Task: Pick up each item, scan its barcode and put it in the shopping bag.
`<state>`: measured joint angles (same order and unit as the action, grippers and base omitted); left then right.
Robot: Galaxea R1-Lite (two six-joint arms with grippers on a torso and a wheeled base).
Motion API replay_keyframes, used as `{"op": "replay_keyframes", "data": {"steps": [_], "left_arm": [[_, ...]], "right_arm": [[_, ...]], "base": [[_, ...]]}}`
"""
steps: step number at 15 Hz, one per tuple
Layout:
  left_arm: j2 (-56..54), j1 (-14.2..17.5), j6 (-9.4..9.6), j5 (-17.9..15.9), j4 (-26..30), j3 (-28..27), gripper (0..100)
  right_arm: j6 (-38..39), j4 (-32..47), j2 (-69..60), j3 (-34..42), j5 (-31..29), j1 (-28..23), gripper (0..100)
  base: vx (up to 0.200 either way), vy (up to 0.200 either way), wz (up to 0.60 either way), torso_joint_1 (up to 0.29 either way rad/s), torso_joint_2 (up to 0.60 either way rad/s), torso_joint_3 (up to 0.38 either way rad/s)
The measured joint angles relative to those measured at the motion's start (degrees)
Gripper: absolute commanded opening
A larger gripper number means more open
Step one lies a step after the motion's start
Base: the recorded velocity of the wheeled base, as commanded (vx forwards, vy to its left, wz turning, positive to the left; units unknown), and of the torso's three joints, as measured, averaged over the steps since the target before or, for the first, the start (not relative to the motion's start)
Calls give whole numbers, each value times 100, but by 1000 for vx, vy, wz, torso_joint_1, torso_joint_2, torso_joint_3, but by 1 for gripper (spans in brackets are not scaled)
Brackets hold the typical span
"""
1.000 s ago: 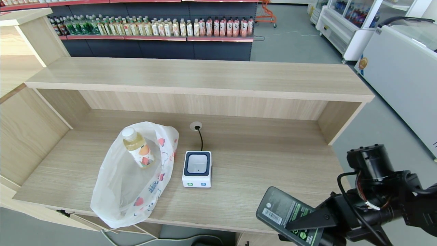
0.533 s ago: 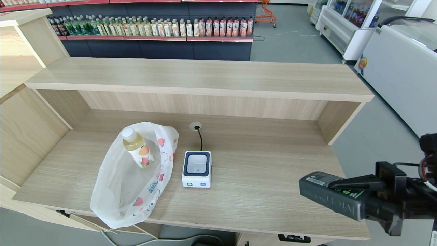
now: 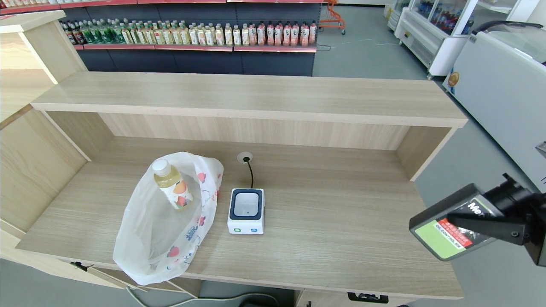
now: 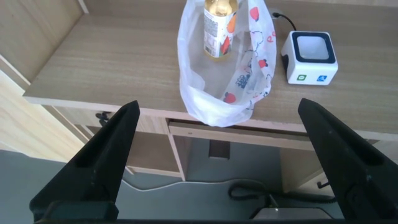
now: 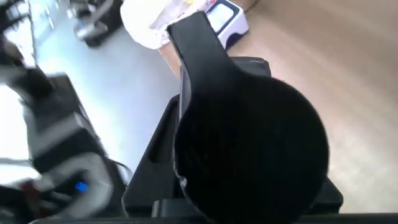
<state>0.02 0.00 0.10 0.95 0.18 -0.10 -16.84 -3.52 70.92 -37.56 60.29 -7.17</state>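
Head view: the right gripper (image 3: 480,225) sits at the lower right edge of the frame, closed on a dark container (image 3: 443,241). The container is tilted, and the face with the green and red label is turned up towards the camera. One black finger (image 3: 490,224) lies across that face. The container hangs just past the right end of the wooden counter (image 3: 341,213), apart from its surface. At the centre of the frame a white scanner (image 3: 246,210) stands on the counter with its dark-framed window facing up. Its black cable (image 3: 250,175) runs to a round port behind it. Just left of the scanner lies the shopping bag (image 3: 158,232), translucent with red prints, its lower end drooping over the front edge of the counter. A bottle (image 3: 172,184) with a white cap leans inside the bag.

Left wrist view: the left gripper (image 4: 219,109) has its two dark fingers (image 4: 106,158) spread wide, holding nothing. The bag (image 4: 224,93), the bottle (image 4: 217,28) and the scanner (image 4: 311,56) show between them, farther off.

Right wrist view: the container (image 5: 249,149) appears as a dark round mass beside one finger (image 5: 199,50).
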Motion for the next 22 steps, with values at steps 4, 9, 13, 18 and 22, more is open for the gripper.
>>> {"op": "replay_keyframes", "data": {"steps": [4,9,13,18,22], "left_arm": [[0,0,0,0,0,0,100],[0,0,0,0,0,0,100],[0,0,-7,0,0,0,100],[0,-11,-21,0,0,0,100],[0,0,-10,0,0,0,100]], "right_arm": [[3730,-347,-519,474,-499,-280,0],[4335,-813,-830,1034,-564,-187,0],[4352,-772,-1079,1083,-564,-171,0],[4376,-774,-1228,1078,-597,-167,0],[4398,-797,-1232,947,-1000,-173,0]], "base": [[0,0,0,0,0,0],[0,0,0,0,0,0],[0,100,0,0,0,1],[0,200,0,4,2,3],[0,200,0,1,5,7]]}}
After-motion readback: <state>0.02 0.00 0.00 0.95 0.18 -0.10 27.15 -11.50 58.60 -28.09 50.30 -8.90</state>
